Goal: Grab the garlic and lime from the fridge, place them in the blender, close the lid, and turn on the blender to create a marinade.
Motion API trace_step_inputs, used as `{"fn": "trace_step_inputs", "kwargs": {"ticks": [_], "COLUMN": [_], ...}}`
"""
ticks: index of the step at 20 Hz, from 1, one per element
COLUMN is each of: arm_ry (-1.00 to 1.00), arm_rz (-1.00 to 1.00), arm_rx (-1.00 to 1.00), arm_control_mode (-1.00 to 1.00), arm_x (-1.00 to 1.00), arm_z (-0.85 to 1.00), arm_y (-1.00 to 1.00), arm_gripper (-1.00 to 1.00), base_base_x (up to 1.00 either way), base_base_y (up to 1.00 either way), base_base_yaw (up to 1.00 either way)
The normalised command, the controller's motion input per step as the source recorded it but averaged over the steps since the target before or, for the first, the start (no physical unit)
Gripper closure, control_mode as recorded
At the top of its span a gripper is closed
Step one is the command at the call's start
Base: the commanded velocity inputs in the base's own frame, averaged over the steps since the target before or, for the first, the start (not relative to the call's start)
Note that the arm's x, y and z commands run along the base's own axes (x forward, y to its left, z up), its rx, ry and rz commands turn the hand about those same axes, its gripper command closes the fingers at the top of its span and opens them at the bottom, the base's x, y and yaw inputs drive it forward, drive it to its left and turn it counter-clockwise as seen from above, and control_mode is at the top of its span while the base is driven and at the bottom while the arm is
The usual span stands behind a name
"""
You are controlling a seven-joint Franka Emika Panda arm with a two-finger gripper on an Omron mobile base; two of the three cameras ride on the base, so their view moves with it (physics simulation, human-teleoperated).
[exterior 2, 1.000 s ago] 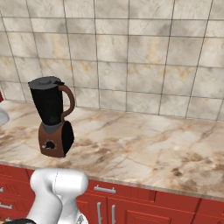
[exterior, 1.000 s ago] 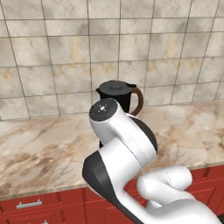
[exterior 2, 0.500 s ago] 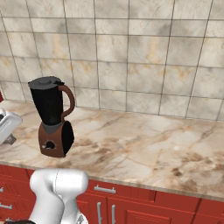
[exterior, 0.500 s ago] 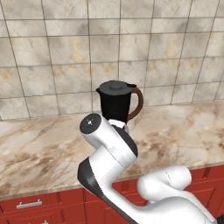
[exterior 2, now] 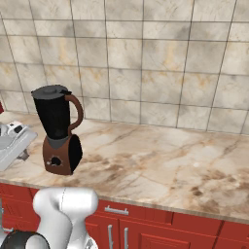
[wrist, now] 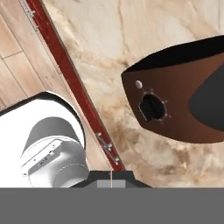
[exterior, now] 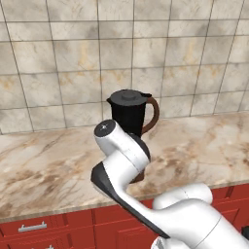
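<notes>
The blender (exterior 2: 59,130) stands upright on the marble bench (exterior 2: 160,165), near its front edge and a little out from the tiled wall (exterior 2: 146,58): one tall black jar on a reddish-brown base, with one curved reddish-brown handle (exterior 2: 77,113) at its side. The lid (exterior: 128,96), dark grey with a small knob in the middle, sits on the jar's rim, so I judge the closing step done and the switching-on step next. In the hand view the base fills the right side, and its round black dial (wrist: 152,108) lies ahead of me and off to the right, facing my camera, with one small pale dot just above and left of it. My gripper is closed, its jaws together and holding nothing. I judge the coming move turns on this: the dial is on the base's front face, low down, so I must come at it from in front of the bench, not from above, and shift toward it until it sits straight ahead. Below the bench run red cabinets (exterior 2: 146,228) with metal handles; I count one blender, one lid, one dial.
</notes>
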Motion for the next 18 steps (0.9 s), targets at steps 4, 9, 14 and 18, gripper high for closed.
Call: {"fn": "trace_step_inputs", "kwargs": {"ticks": [4,9,14,18], "arm_ry": [0.1,0.02,-0.03,0.01], "arm_rz": [0.15,0.16,0.16,0.12], "arm_rx": [-0.08,-0.06,-0.04,-0.04], "arm_control_mode": [-1.0,-1.0,-1.0,-1.0], "arm_x": [0.19,0.2,0.38,0.41], "arm_z": [-0.65,-0.49,-0.33,-0.14], "arm_y": [0.0,0.0,0.04,0.05], "arm_gripper": [1.0,1.0,1.0,1.0], "base_base_x": [0.0,0.0,0.0,0.0], "base_base_y": [0.0,0.0,0.0,0.0], "base_base_yaw": [0.0,0.0,0.0,0.0]}}
